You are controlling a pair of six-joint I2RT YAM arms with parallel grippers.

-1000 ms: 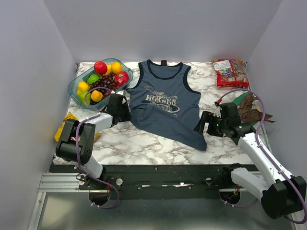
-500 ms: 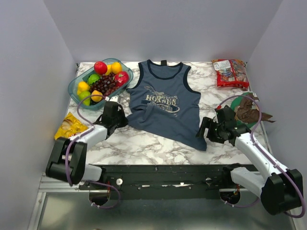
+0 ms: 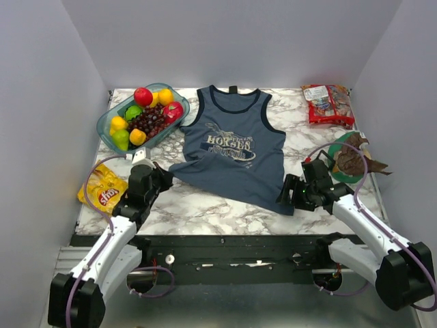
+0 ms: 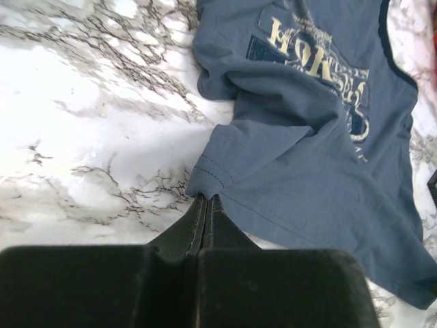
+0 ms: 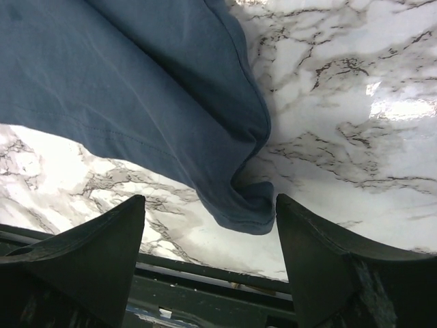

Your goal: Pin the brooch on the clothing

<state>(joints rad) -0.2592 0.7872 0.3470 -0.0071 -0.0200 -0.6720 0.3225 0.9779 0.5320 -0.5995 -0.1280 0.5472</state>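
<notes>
Now your left pincer [image 4: 205, 199] is clamped tight on a hem corner of the clothing [image 4: 307, 157] at its tips; your right pincer [image 5: 210, 205] gapes wide, straddling the opposite corner.

The view from above is bright and even. Light falls from overhead, so the white marble surface with grey veins [image 3: 205, 201] has only small, soft shadows under the arms and along the hem of the slate-blue sleeveless top [image 3: 232, 157]. In the left wrist view the marble still shows its grey veins on the left side. Up close, the black left pincer [image 4: 206, 199] is a fuzzy dark lump. In the right wrist view a shiny white glare spot sits on the marble near the right edge. The top casts a grey shadow under its fold, and the black right pincer [image 5: 210, 201] looks dark and soft-edged.
</notes>
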